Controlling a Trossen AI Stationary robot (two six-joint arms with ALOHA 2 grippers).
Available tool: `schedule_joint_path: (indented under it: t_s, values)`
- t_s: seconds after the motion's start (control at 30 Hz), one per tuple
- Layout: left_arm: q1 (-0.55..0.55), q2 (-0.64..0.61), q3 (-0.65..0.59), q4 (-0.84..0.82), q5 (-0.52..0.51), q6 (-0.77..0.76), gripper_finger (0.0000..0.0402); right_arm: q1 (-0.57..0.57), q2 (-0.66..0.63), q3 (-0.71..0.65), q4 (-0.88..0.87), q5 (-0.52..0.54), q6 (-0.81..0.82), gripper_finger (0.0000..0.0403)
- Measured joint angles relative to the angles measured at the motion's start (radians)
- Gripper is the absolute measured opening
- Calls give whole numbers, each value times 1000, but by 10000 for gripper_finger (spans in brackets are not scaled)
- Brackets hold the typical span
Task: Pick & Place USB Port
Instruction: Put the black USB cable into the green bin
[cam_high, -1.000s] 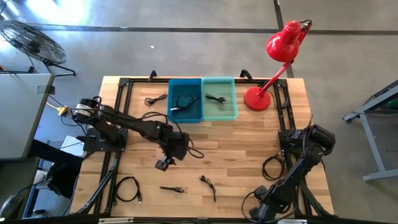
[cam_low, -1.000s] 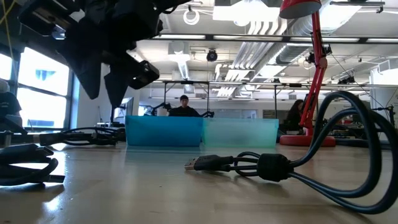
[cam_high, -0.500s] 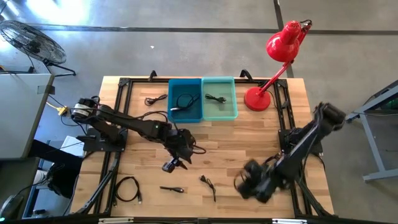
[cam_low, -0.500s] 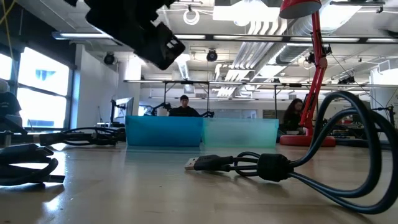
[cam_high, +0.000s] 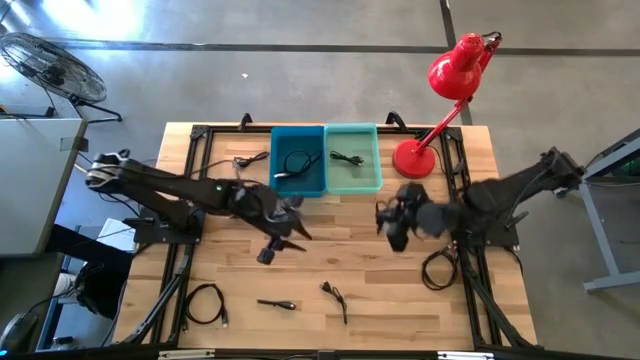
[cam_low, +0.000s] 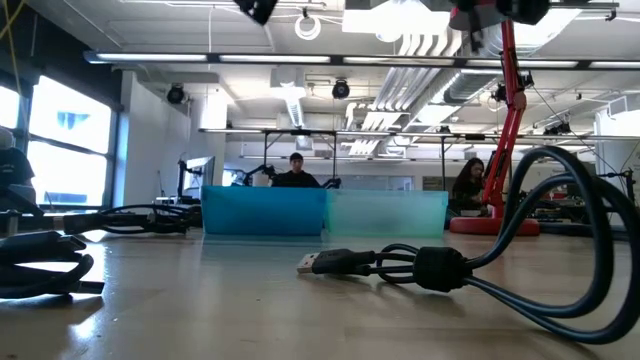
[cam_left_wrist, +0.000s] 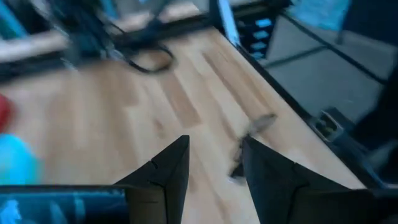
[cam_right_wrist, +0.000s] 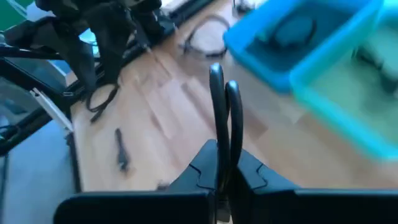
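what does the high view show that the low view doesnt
Only the high view: both arms reaching over the table, the left gripper and right gripper above the wood, the cables lying inside the blue bin and the teal bin, and a floor fan.

Only the low view: a USB plug seen close up, and people seated in the room behind.

Both: the two bins side by side and the red lamp.
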Motion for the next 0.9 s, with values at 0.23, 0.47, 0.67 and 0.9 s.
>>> schedule_joint_path:
  t_s: [0.23, 0.47, 0.67, 0.9]
  values:
    - [0, -113, 1, 32, -250, 58, 145, -277, -12, 0, 77, -171, -369, 1]
    - [0, -126, 0, 30, -288, 58, 145, -501, 40, 1, 161, -350, -717, 1]
    - [0, -124, 0, 23, -314, 93, 145, -682, 108, 1, 258, -481, -844, 1]
    - [1, -132, 0, 24, -487, 214, 145, -842, 234, 1, 270, -590, -886, 2]
